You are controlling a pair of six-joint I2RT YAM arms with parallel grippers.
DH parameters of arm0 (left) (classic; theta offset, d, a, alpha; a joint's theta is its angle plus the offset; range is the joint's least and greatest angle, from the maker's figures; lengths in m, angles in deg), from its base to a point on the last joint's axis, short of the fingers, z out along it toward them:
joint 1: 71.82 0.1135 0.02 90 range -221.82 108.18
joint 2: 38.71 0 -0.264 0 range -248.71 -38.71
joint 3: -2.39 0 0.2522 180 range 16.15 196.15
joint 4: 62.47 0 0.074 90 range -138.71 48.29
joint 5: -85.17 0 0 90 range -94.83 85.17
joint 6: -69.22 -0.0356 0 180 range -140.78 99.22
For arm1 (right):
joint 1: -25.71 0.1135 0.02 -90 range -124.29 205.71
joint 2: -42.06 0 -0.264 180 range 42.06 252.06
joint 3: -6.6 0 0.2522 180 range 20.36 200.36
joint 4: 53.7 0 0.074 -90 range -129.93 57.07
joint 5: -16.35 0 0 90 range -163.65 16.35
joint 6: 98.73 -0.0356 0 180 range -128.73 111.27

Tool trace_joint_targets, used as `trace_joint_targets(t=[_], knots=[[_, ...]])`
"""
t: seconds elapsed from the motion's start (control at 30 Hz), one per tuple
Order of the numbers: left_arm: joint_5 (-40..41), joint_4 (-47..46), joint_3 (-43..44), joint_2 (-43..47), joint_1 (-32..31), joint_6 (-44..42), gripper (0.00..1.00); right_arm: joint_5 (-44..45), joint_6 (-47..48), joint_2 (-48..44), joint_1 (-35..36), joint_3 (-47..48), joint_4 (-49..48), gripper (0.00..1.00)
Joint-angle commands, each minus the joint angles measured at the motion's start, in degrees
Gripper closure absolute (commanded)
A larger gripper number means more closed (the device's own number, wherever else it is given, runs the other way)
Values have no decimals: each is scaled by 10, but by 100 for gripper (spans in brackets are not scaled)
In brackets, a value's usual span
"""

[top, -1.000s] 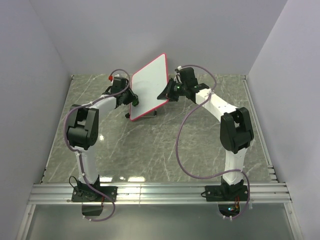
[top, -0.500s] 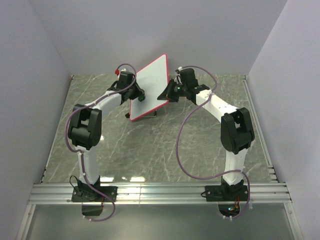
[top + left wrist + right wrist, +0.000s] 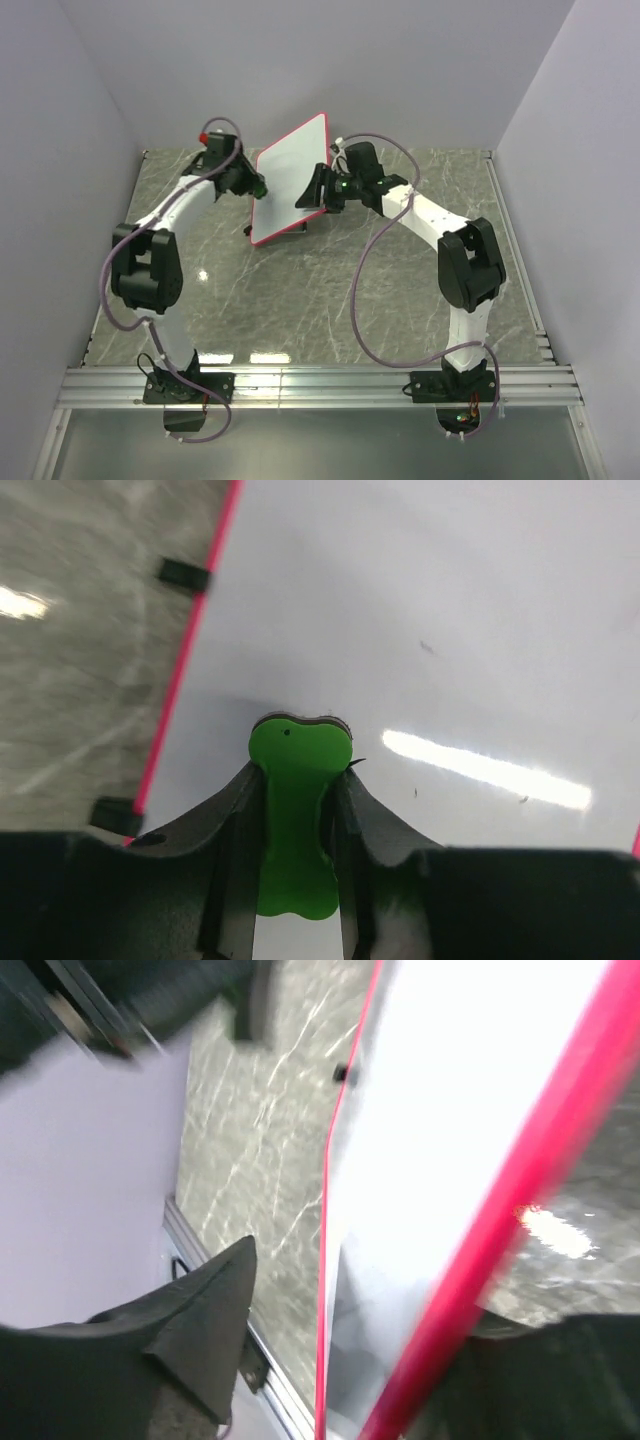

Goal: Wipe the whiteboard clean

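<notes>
The whiteboard (image 3: 290, 178), white with a red-pink frame, stands tilted on the table's far middle. Its face (image 3: 450, 630) shows only a few tiny dark specks. My left gripper (image 3: 252, 186) is shut on a green eraser (image 3: 298, 748), which is lifted off the board, over its left edge. My right gripper (image 3: 318, 190) is at the board's right edge. In the right wrist view its fingers (image 3: 205, 1325) stand apart on either side of the red frame (image 3: 520, 1190), the left one clear of the frame. The board's black feet (image 3: 183, 573) show at its bottom edge.
The grey marble table (image 3: 300, 290) is bounded by pale walls at the back and both sides. An aluminium rail (image 3: 320, 385) runs along the near edge by the arm bases. Purple cables (image 3: 365, 300) loop off both arms.
My right gripper's jaws have spread apart around the board's edge. The left arm has swung left with the eraser, and the board has shifted and turned slightly left.
</notes>
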Motion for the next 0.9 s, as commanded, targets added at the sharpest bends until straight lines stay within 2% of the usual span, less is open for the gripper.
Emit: trace_joint_targets(t=[0.0, 0.07, 0.1, 0.13, 0.17, 0.2, 0.23, 0.4, 0.57, 0.63, 0.67, 0.8, 0.83, 0.87], knots=[[0, 29, 15, 61, 37, -14, 100, -9, 30, -33, 9, -9, -23, 39], [1, 36, 12, 77, 52, -15, 100, -4, 36, -32, 7, -9, -19, 33], [3, 36, 5, 83, 57, -19, 100, 0, 38, -34, 6, -8, -16, 25], [5, 38, 0, 94, 67, -20, 100, 1, 40, -36, 6, -8, -13, 23], [7, 39, -4, 98, 74, -21, 100, 5, 41, -36, 3, -5, -10, 15], [6, 39, -18, 103, 82, -25, 100, 8, 43, -42, 3, -3, -8, 14], [2, 39, -26, 110, 97, -26, 100, 11, 44, -45, 0, 2, -4, 1], [9, 43, -90, 119, 142, -74, 100, 45, 66, -85, -22, 27, 37, 0], [86, 41, -155, 118, 154, -125, 98, 113, 113, -162, -36, 16, 106, 0], [97, 34, -183, 104, 155, -128, 91, 144, 123, -211, -41, -18, 123, 0], [98, 34, -189, 96, 156, -127, 82, 151, 124, -229, -41, -32, 127, 0], [99, 22, -211, 60, 160, -118, 64, 194, 122, -316, -43, -94, 141, 0], [99, 19, -212, 52, 160, -117, 58, 202, 120, -328, -43, -113, 143, 0], [101, 20, -212, 47, 160, -116, 44, 209, 120, -339, -44, -122, 143, 0]])
